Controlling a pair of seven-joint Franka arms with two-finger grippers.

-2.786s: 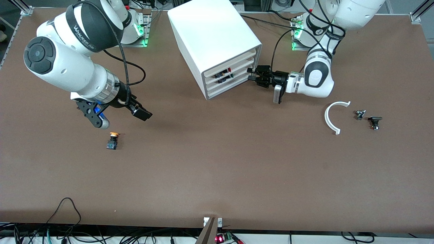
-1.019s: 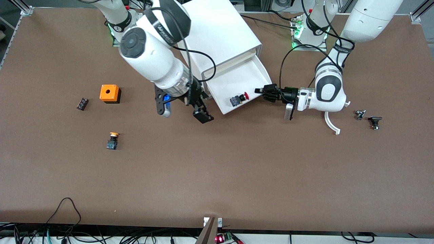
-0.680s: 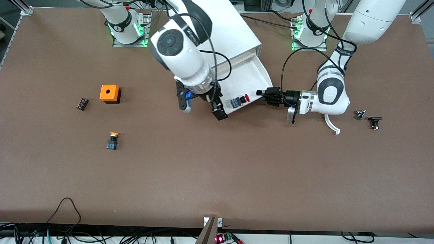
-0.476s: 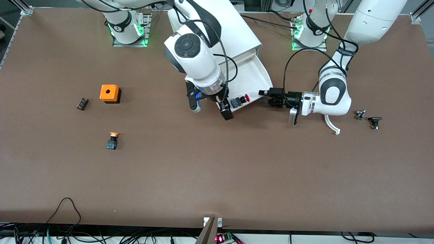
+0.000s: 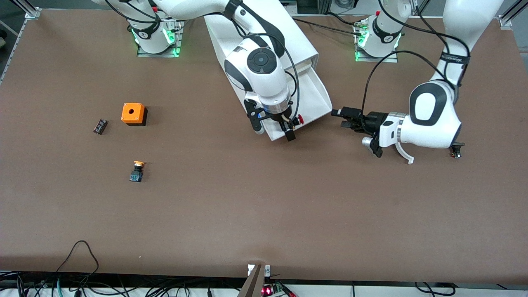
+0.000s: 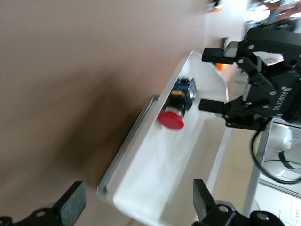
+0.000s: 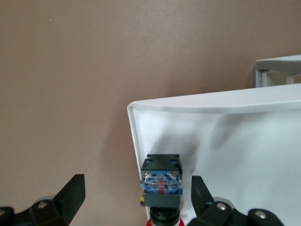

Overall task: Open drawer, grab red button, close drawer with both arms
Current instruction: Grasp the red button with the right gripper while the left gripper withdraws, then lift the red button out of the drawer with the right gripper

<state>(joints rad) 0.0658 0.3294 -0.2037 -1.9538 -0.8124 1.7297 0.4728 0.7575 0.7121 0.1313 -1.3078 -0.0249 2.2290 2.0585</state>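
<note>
The drawer (image 5: 314, 99), a shallow smooth white tray, stands pulled out of the boxy white cabinet (image 5: 264, 37) on the matte brown worktop (image 5: 264, 206); the button (image 7: 162, 183), red round cap on a blocky black-and-blue body, lies in its front corner; the right claw (image 5: 288, 128) has come down over it, fingers wide and straddling it, hiding most of it from the front; the left claw (image 5: 343, 117) has backed off the drawer's front edge, fingers wide.
</note>
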